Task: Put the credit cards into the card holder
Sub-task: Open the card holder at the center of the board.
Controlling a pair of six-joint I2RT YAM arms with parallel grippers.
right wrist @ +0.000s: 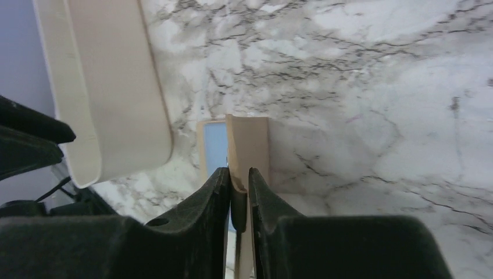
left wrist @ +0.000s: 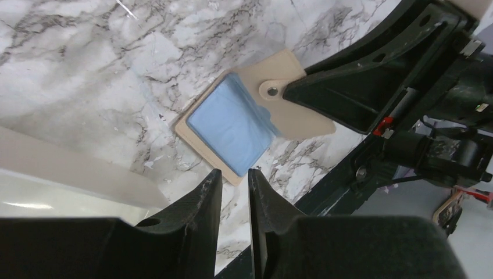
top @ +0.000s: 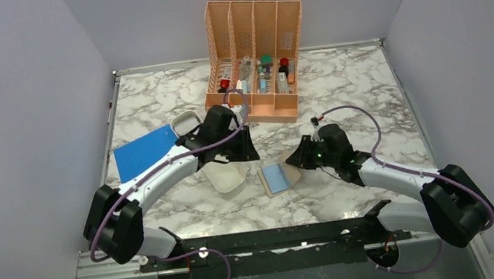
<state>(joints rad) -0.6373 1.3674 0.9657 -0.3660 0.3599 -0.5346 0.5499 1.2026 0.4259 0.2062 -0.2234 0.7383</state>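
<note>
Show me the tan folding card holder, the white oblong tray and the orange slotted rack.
tan folding card holder [left wrist: 296,119]: left wrist view, its flap.
white oblong tray [right wrist: 61,87]: right wrist view, side wall.
orange slotted rack [top: 273,112]: top view, front lip.

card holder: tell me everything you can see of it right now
The card holder is a small tan wallet, leather-like, lying open on the marble table, near the white tray but apart from it. A blue card sits under its clear inner sleeve. Its flap, carrying a pale round snap, is pinched between the jaws of the right gripper.
</note>
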